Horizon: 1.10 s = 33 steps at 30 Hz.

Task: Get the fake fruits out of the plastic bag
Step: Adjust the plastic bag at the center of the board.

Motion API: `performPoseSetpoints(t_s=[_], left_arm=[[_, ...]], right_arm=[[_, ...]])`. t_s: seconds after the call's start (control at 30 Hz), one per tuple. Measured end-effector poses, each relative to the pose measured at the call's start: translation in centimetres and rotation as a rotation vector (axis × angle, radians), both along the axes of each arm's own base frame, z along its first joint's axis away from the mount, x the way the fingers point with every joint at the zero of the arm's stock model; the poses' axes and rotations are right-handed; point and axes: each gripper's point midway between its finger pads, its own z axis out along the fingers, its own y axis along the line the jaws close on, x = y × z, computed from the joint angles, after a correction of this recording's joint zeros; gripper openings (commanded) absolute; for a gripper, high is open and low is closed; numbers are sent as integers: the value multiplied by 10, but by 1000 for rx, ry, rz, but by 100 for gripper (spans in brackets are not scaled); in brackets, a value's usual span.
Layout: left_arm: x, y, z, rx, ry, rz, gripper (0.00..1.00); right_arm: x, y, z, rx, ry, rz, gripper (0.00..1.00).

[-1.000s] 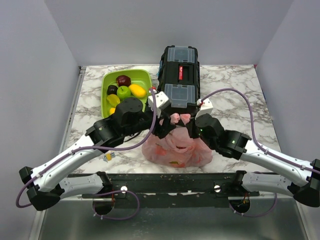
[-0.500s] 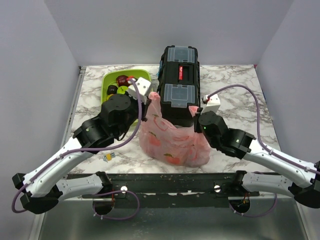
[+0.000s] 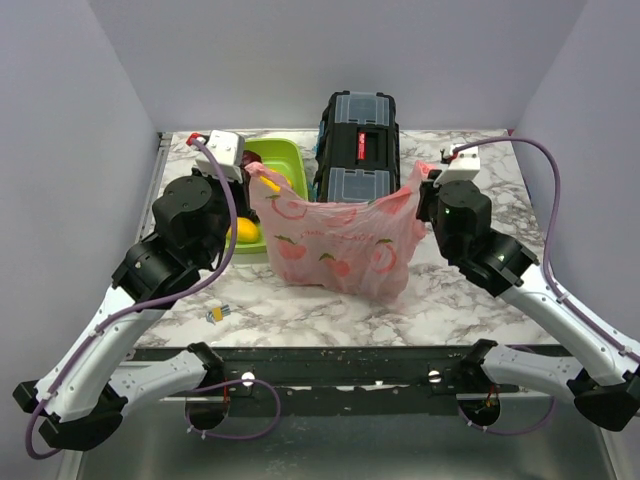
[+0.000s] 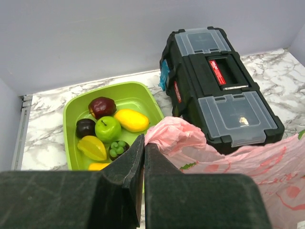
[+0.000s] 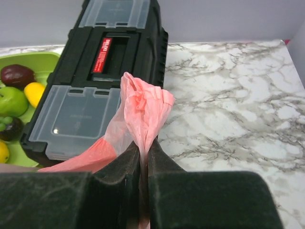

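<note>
- Bag is hanging stretched wide between the two grippers, just in front of the toolbox, its top edge crossing the toolbox's near end
- Left gripper is holding high off the toolbox's left front corner; fingers are pressing fully together, pinching the bag's left handle, with pink film bunching just beside the tips
- Right gripper is holding high off the toolbox's right front corner; fingers are clamping the twisted right handle, a pink tuft standing up above the tips
- Bag's belly is sagging lowest toward its right side, in front of the toolbox; whether it is touching the table I cannot tell
- Task fruits are not showing clearly: red peach-like prints are covering the pink film, so anything inside is blending in
- Green tray is sitting just left of the toolbox, holding a maroon apple, green apple, yellow oval fruit, yellow-green starfruit and dark green-capped mangosteen
- Toolbox is lying lid up, latches closed, lengthwise away from the arms
</note>
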Motion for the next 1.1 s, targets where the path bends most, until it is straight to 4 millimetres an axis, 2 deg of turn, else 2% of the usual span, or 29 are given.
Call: performPoseSetpoints(t_s=[0.07, 0.13, 0.23, 0.37, 0.5, 0.63, 0.73, 0.83, 0.93, 1.0, 1.1], left_arm=[[0, 1, -2, -12, 5, 3, 0], [-3, -1, -7, -26, 16, -11, 0], [-11, -7, -21, -48, 30, -70, 0], [-30, -15, -41, -79, 45, -172, 0], [-46, -22, -48, -117, 39, -258, 0], [-54, -25, -46, -139, 22, -301, 0], [-55, -28, -48, -145, 23, -318, 0], [-56, -30, -50, -150, 28, -323, 0], [-56, -30, -49, -158, 29, -323, 0], [-57, -29, -48, -163, 27, -323, 0], [-58, -29, -47, -171, 27, -323, 0]], right_arm=[[1, 5, 3, -2, -10, 28, 15], [0, 10, 3, -2, -7, 61, 24], [-4, 19, -1, 21, 11, 114, 32], [-20, 27, -15, 63, 84, 191, 52], [-43, 29, -31, 104, 179, 253, 62], [-61, 26, -33, 116, 251, 283, 63], [-65, 32, -8, 141, 253, 318, 63], [-65, 51, 25, 186, 231, 404, 63], [-65, 86, 46, 240, 233, 549, 61], [-68, 107, 44, 272, 254, 640, 48], [-71, 147, 13, 325, 343, 767, 38]])
